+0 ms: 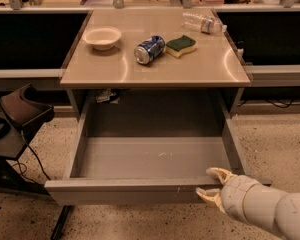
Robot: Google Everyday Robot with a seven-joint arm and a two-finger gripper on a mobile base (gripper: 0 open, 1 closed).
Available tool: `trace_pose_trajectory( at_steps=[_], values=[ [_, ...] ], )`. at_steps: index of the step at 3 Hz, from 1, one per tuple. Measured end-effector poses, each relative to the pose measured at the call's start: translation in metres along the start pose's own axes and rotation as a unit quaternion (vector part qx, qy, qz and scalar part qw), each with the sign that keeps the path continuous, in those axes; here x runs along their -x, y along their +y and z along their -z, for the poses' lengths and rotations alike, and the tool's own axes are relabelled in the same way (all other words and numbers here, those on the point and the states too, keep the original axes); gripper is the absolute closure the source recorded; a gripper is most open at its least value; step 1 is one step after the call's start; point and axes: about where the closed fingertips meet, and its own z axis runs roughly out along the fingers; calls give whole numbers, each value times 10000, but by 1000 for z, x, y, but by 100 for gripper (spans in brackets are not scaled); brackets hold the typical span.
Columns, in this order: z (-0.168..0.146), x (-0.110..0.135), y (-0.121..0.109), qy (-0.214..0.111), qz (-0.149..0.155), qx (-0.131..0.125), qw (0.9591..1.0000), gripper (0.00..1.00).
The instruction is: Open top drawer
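Observation:
The top drawer [150, 159] is pulled far out from under the tan counter. Its inside is plain grey and holds nothing, with small white scuffs on the floor. My gripper [212, 183] sits at the drawer's front right corner. Its cream fingertips [216, 172] stand apart, one above the front rim and one below it. The white arm runs off to the lower right.
On the counter [115, 69] lie a white bowl [102, 37], a blue can on its side [149, 49], a green and yellow sponge [180, 45] and a plastic bottle [202, 22]. A dark chair [20, 116] stands at left. The floor is speckled.

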Motion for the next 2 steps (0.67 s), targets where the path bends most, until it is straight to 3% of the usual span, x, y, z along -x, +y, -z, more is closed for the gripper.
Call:
trace_pose_trajectory(
  at_steps=[1, 2],
  values=[
    [0, 0, 0, 0, 0, 0, 10000, 11],
    [0, 0, 0, 0, 1, 0, 10000, 0]
  ],
)
